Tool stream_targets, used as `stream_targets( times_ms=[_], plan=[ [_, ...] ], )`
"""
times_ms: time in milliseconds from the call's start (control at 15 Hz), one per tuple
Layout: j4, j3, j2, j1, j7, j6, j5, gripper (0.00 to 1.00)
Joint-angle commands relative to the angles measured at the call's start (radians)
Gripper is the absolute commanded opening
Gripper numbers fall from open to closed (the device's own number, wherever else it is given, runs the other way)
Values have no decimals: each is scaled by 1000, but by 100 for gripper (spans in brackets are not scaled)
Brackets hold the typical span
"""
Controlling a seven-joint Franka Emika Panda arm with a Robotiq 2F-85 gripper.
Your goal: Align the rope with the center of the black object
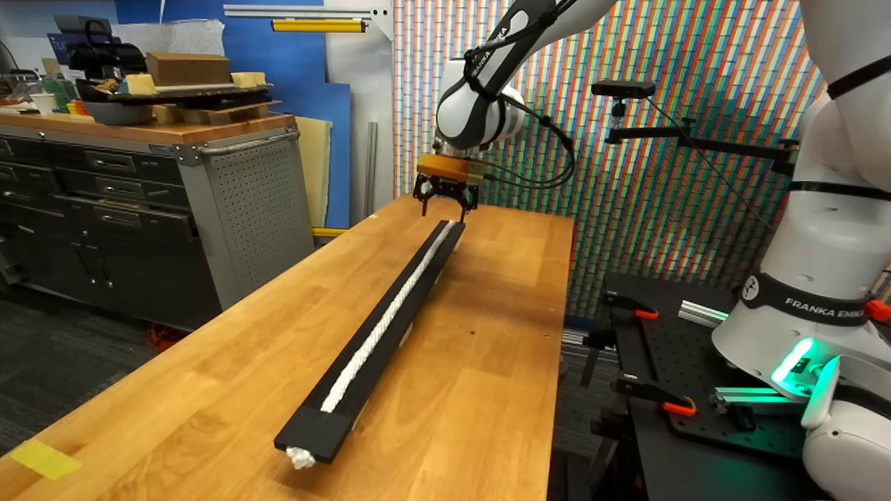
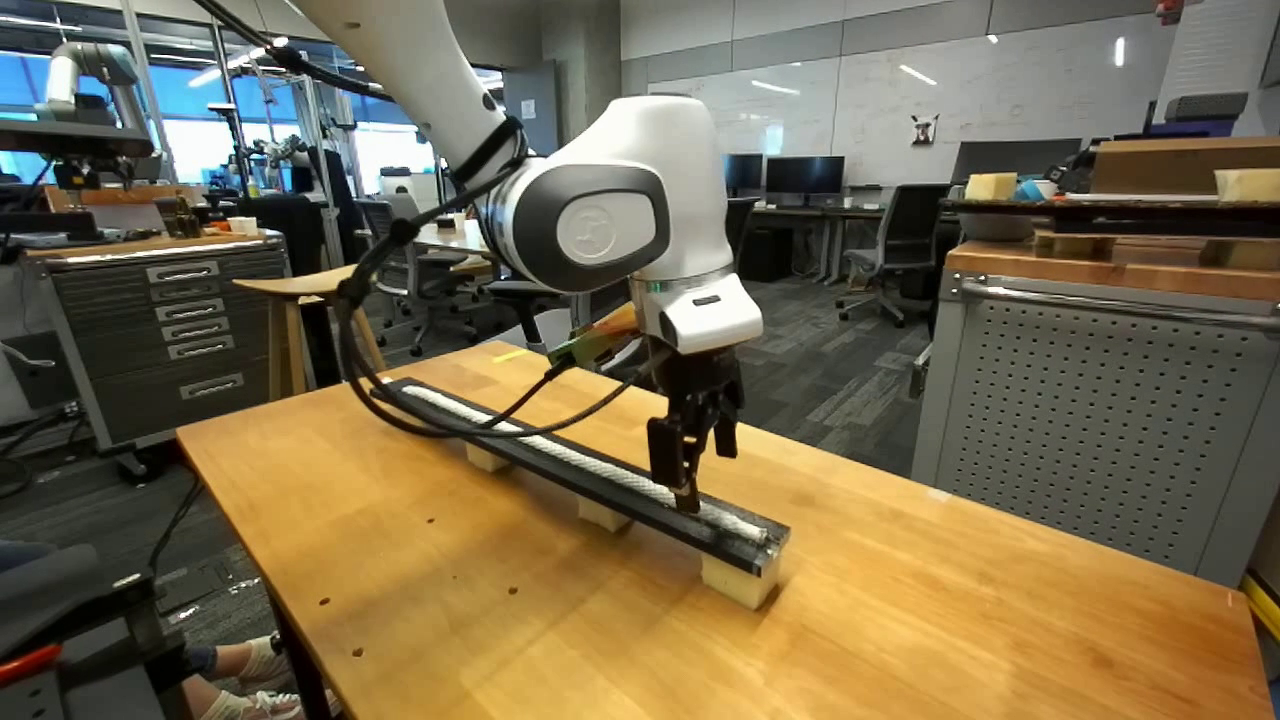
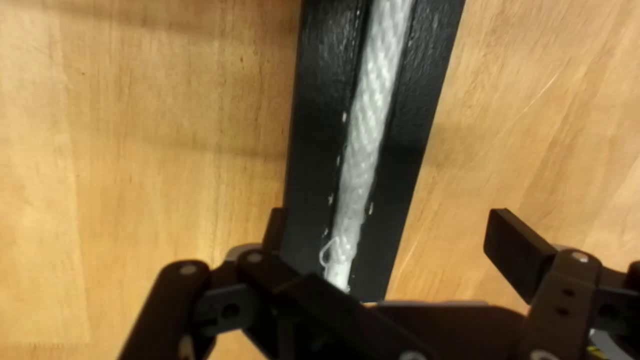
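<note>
Black two-finger gripper (image 3: 390, 230): fingers spread wide apart, near one end of long flat matte-black bar (image 3: 317, 125); contact cannot be told. White twisted rope (image 3: 370, 105) lies lengthwise along bar's middle, ending just short of bar's end there. Frayed white tuft (image 1: 301, 457) at opposite end. Pale squared blocks (image 2: 737, 583) prop bar above wooden table (image 1: 487, 390). Black band (image 1: 821, 311) on white robot base (image 1: 800, 240) reads "FRANKA EMIKA"; same lettering on forearm (image 1: 508, 38), partly hidden by cable.
</note>
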Motion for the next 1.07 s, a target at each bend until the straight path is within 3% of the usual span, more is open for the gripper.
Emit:
stream_targets(
  times_ms=[0, 400, 733, 1000],
  plan=[
    [-76, -1, -119, 48, -57, -15, -84, 100],
    [-160, 48, -243, 116, -159, -65, -230, 100],
    [-257, 164, -304, 110, -351, -75, -192, 100],
    [-333, 212, -320, 128, -462, -73, -220, 100]
  ],
)
